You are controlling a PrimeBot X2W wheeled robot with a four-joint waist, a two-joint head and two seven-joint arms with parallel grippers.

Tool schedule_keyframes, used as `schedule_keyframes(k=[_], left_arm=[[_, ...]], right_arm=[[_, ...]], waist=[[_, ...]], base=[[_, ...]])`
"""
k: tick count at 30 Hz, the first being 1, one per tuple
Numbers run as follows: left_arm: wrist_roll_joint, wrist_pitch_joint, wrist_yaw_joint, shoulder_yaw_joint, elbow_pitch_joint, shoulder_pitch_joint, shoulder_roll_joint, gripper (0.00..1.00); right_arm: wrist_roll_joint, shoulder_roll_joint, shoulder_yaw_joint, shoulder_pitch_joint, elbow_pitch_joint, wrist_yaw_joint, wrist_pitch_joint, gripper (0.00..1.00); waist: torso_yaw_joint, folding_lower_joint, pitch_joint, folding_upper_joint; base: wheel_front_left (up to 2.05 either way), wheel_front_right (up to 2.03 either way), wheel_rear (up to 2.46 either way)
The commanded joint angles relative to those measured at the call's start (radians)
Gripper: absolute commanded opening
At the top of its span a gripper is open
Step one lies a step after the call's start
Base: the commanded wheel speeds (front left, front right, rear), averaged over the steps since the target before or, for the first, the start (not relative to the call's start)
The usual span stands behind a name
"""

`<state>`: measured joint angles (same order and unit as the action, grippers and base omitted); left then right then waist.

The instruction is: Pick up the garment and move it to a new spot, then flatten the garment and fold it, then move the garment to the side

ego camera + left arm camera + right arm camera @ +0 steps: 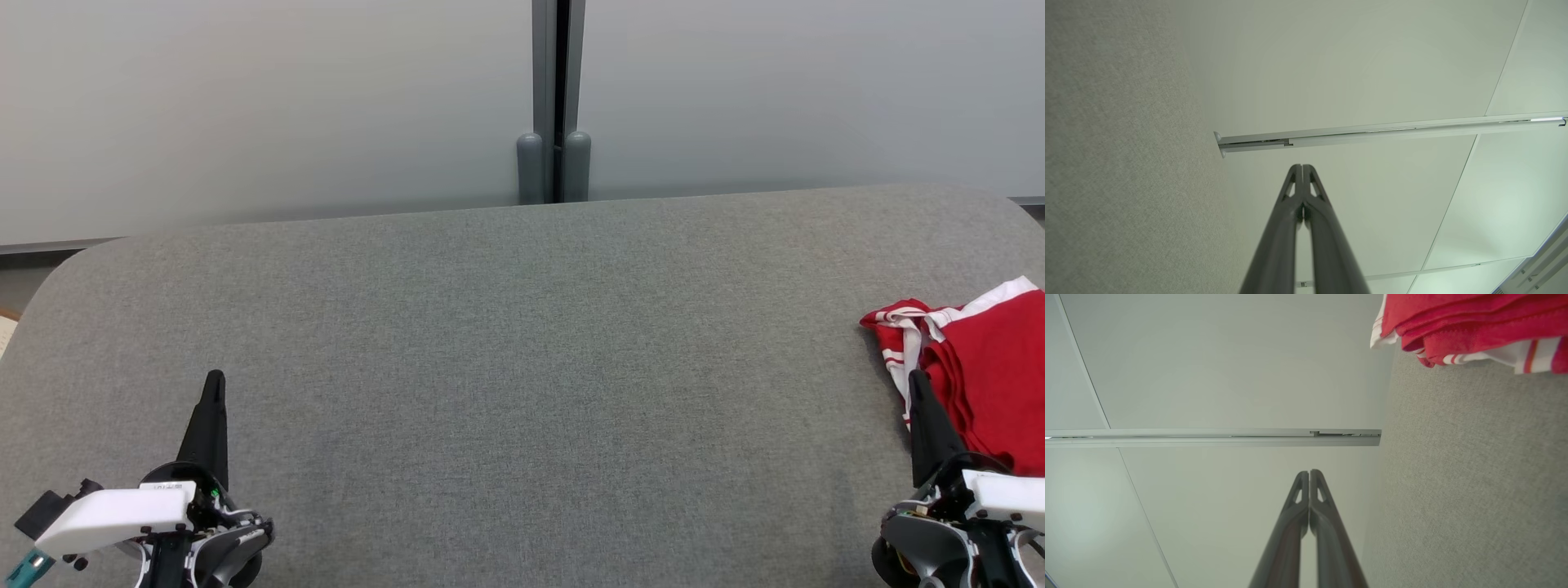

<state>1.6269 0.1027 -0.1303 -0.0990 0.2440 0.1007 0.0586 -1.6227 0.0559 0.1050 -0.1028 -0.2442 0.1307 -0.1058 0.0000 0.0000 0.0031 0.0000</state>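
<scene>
The garment point(980, 367) is red with white striped trim and lies folded in a bundle at the far right of the grey table point(522, 367), partly cut by the picture's edge. My right gripper point(916, 380) is shut and empty, its tips just at the garment's left edge as seen from the head. In the right wrist view the garment point(1474, 326) sits at the top right, apart from the shut right gripper point(1309, 473). My left gripper point(214, 382) rests shut at the lower left, far from the garment. The left wrist view has the same left gripper point(1302, 167) closed on nothing.
A pale wall with a grey vertical post point(557, 98) stands behind the table's far edge. The table's corners are rounded. A wide stretch of bare grey felt lies between the two grippers.
</scene>
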Motion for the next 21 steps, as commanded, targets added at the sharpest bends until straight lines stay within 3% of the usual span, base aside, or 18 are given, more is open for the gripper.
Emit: schedule_keyframes(k=[1, 21], left_arm=[[-0.004, 0.002, -0.004, -0.005, 0.001, 0.012, 0.005, 0.0], [-0.007, 0.006, -0.003, -0.008, 0.002, 0.013, 0.002, 0.0]], right_arm=[[0.005, 0.003, 0.002, -0.008, -0.001, 0.0, -0.005, 0.0], [0.007, 0.001, 0.004, -0.009, -0.001, 0.0, -0.007, 0.0]], waist=[[0.0, 0.0, 0.0, 0.0], [0.0, 0.0, 0.0, 0.0]], base=[[0.0, 0.0, 0.0], [0.0, 0.0, 0.0]])
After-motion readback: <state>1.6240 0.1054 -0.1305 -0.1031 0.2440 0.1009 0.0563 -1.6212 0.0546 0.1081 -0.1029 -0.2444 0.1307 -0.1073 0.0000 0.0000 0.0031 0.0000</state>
